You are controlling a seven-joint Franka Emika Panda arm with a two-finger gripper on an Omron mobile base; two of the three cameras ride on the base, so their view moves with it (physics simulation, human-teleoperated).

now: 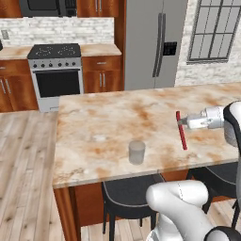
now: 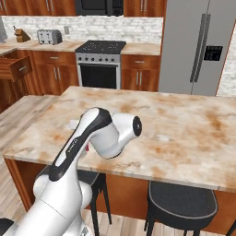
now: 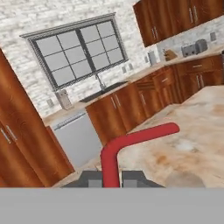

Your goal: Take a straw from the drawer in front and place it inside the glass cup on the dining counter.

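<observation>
Item: 1 red straw (image 1: 181,131), clamped near its top end in the gripper (image 1: 180,122), hanging almost upright above the dining counter (image 1: 108,117). In the hand view the straw (image 3: 131,144) rises between the 2 fingertips (image 3: 89,180).

Item: 1 glass cup (image 1: 137,152), upright near the counter's front edge, left of the straw and apart from it.

Item: 1 drawer (image 2: 16,67), pulled open, on the far left cabinets.
</observation>
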